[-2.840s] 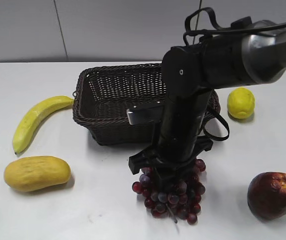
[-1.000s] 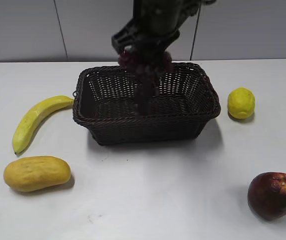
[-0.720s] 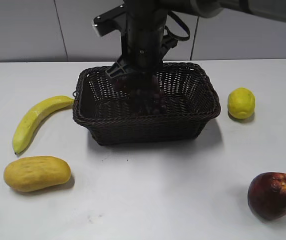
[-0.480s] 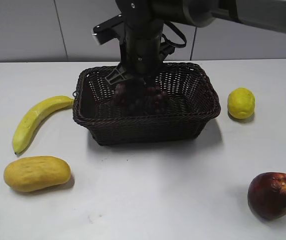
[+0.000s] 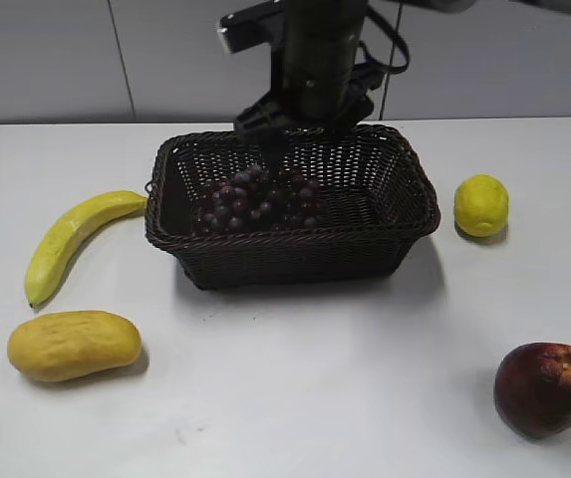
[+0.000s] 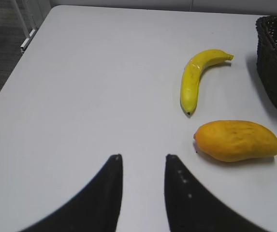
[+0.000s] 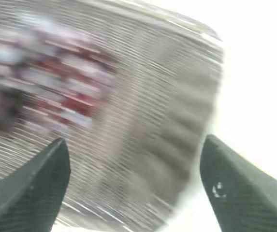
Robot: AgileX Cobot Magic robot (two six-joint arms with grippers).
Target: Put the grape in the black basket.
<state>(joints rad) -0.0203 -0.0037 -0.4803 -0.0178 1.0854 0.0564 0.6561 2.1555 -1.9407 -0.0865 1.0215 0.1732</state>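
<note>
The grape (image 5: 255, 199), a bunch of dark red and purple berries, lies inside the black basket (image 5: 405, 214) toward its left half. It shows blurred in the right wrist view (image 7: 65, 92). My right gripper (image 7: 134, 145) is open and empty, above the basket's far rim (image 5: 300, 118). My left gripper (image 6: 143, 157) is open and empty over bare table, left of the basket's corner (image 6: 276, 63).
A banana (image 5: 71, 239) and a mango (image 5: 74, 345) lie left of the basket; both show in the left wrist view, banana (image 6: 196, 77) and mango (image 6: 237, 140). A lemon (image 5: 481, 205) sits right of the basket. A dark red fruit (image 5: 545, 388) sits front right.
My right gripper carried the grape from the table front over the basket, lowered it in, let go, and has risen and moved to above the basket's far rim. The grape now rests in the basket.
</note>
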